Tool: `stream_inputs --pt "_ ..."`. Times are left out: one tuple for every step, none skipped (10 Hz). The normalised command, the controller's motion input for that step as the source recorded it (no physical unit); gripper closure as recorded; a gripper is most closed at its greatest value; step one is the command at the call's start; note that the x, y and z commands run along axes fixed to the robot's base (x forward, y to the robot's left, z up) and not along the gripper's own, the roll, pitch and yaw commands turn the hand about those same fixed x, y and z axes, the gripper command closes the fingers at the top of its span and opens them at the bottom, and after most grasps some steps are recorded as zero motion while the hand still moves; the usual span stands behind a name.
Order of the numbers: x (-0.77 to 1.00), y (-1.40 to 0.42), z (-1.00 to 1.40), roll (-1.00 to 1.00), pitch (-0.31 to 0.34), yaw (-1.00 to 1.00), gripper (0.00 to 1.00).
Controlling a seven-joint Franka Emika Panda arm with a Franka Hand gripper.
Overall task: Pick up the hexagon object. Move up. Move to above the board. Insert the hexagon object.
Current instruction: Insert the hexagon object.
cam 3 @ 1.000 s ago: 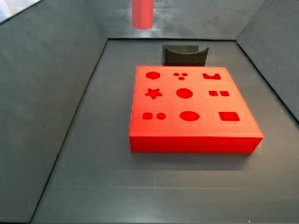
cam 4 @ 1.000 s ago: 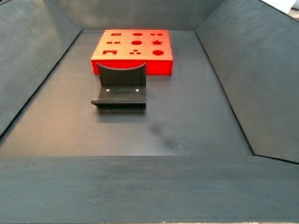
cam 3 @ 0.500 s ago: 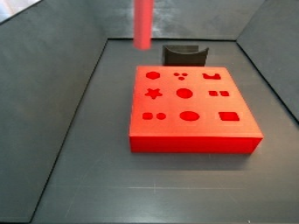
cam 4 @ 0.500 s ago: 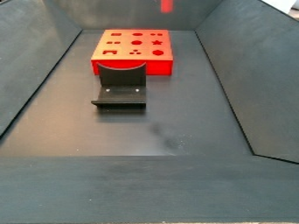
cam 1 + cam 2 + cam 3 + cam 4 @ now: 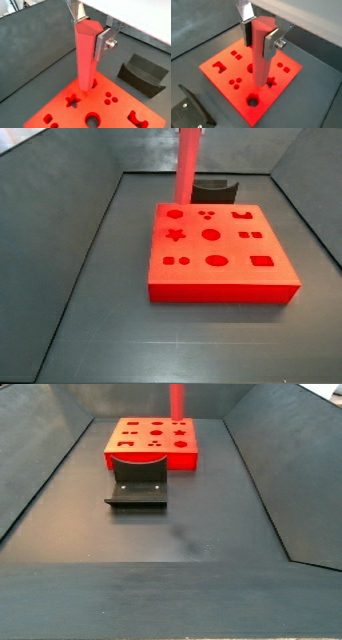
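The gripper (image 5: 90,29) is shut on the hexagon object (image 5: 85,55), a long red-pink rod with a six-sided top, and holds it upright by its upper end. Both wrist views show it between the silver fingers (image 5: 270,44); their tips just show at the top edge of one side view. The rod (image 5: 189,163) hangs above the board (image 5: 221,278), a red-orange slab with darker shaped holes. Its lower end is near the star hole (image 5: 72,100); I cannot tell whether it touches. The rod (image 5: 177,398) and board (image 5: 147,456) also show in a side view.
The fixture (image 5: 214,191), a dark L-shaped bracket, stands on the floor right behind the board; it also shows in other views (image 5: 136,487) (image 5: 143,75) (image 5: 188,107). Grey sloping walls (image 5: 67,218) enclose the dark floor.
The rod has moved sideways from beside the board's far corner to above the board, and more of its length now hangs into view.
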Motion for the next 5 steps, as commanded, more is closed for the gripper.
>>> stream_inputs --pt "0.00 0.30 -0.28 0.01 -0.001 -0.07 1.00" --pt "-0.01 0.25 -0.21 0.04 0.000 -0.05 1.00" --pt "0.00 0.16 -0.13 0.00 -0.010 -0.05 1.00" --pt "0.00 0.09 -0.14 -0.02 -0.044 -0.07 1.00" --pt "0.00 0.14 -0.26 0.00 -0.047 -0.03 1.00"
